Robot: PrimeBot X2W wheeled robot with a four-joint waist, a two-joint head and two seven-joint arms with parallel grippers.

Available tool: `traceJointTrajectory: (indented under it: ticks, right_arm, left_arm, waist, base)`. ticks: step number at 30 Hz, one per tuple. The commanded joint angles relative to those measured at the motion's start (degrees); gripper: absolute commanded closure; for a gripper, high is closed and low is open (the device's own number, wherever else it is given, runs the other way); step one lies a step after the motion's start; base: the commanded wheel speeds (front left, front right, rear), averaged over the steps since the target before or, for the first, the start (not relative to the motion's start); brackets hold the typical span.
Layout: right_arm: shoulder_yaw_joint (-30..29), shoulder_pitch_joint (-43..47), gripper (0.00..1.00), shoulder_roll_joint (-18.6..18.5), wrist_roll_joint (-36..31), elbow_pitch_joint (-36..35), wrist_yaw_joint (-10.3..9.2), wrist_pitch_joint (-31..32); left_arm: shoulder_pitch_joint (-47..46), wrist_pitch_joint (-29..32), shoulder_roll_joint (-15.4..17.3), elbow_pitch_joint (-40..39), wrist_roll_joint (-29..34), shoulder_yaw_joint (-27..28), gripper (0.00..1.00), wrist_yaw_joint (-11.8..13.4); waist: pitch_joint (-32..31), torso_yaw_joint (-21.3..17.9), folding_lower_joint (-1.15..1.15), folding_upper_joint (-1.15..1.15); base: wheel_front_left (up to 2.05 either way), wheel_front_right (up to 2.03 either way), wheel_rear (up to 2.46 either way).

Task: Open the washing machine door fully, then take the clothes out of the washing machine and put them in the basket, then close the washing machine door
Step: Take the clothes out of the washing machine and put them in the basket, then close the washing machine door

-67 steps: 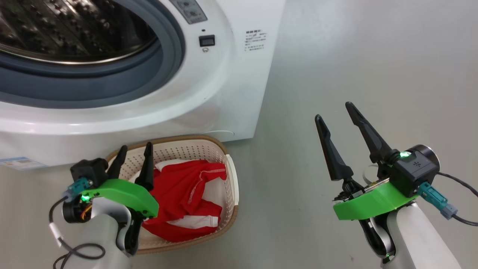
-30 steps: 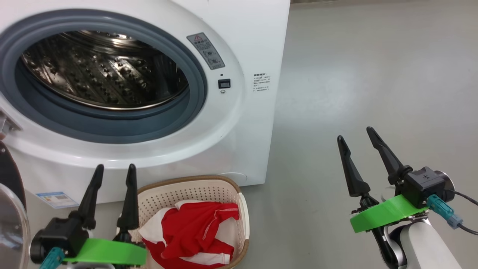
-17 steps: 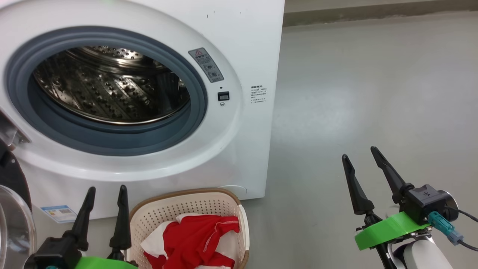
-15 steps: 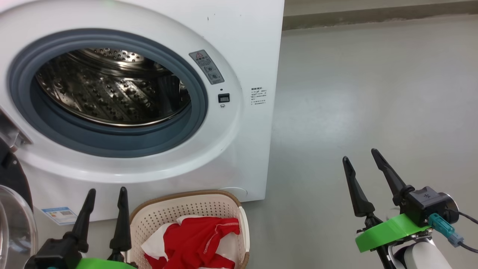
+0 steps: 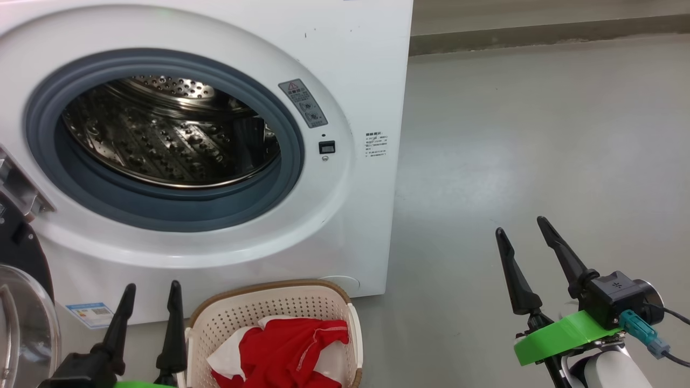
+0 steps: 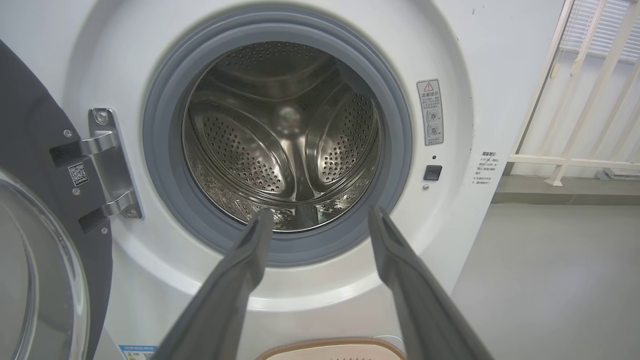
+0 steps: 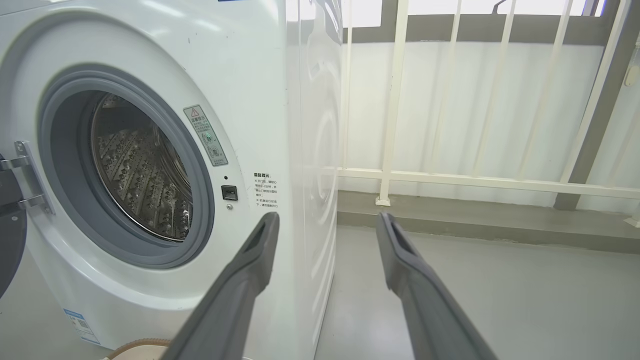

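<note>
The white washing machine stands with its steel drum bare inside. Its door hangs swung open at the far left, black rim and glass bowl showing. Red clothes with white trim lie in the cream basket on the floor below the opening. My left gripper is open and holds nothing, just left of the basket, pointing at the machine's front. My right gripper is open and holds nothing over the floor, to the right of the machine.
Grey floor stretches to the right of the machine. A white railing on a low kerb runs behind it. A blue label sits low on the machine's front, and the door hinge is left of the opening.
The head camera has tilted up, so the drum opening now shows whole and the basket sits lower in the picture. My left gripper has come off the basket to its left. Both grippers stay open.
</note>
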Motion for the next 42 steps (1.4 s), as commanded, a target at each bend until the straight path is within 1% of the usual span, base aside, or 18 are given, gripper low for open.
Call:
traceJointTrajectory:
  ticks: [1, 5, 8, 15, 21, 26, 42]
  right_arm:
    - [1.0, -0.1, 0.00, -0.2, -0.2, -1.6, 0.20, -0.4]
    - [1.1, -0.2, 0.00, -0.2, -0.1, -1.5, 0.20, -0.4]
    - [1.1, -0.2, 0.00, -0.2, -0.1, -1.5, 0.20, -0.4]
    - [1.1, -0.2, 0.00, -0.3, -0.2, -1.4, 0.20, -0.4]
    - [1.3, -0.2, 0.00, -0.3, -0.3, -1.5, 0.20, -0.4]
    - [1.2, -0.3, 0.00, -0.3, -0.4, -1.4, 0.20, -0.4]
    - [1.2, -0.7, 0.00, -0.4, -0.3, -1.5, 0.20, -0.4]
  left_arm:
    - [-0.4, -0.4, 1.1, -1.4, 0.6, 1.9, 0.00, 0.5]
    - [-0.3, -0.2, 1.2, -1.7, 0.5, 1.8, 0.00, 0.7]
    - [-0.3, -0.1, 1.2, -2.0, 0.8, 1.8, 0.00, 1.7]
    - [-0.1, 0.2, 1.3, -2.4, 1.0, 1.3, 0.00, 2.2]
    - [0.2, 0.1, 1.4, -3.4, 0.3, 0.7, 0.00, 1.6]
    - [0.4, 0.3, 1.6, -3.8, 0.3, 0.4, 0.00, 1.7]
    - [0.2, 0.5, 2.2, -5.2, -0.3, -0.3, 0.00, 2.0]
  waist:
    - [0.0, 0.0, 0.00, 0.00]
    - [0.1, -0.1, 0.00, 0.00]
    - [0.1, -0.1, 0.00, 0.00]
    - [-0.1, -0.2, 0.00, 0.00]
    - [-0.1, 0.0, 0.00, 0.00]
    - [0.0, 0.1, 0.00, 0.00]
    - [1.3, 0.7, 0.00, 0.00]
  base:
    - [0.00, 0.00, 0.00]
    - [0.00, 0.00, 0.00]
    - [-0.26, 0.26, 0.00]
    - [-0.94, 0.94, 0.00]
    - [-1.47, 1.47, 0.00]
    - [-0.82, 0.82, 0.00]
    - [-0.04, 0.04, 0.00]
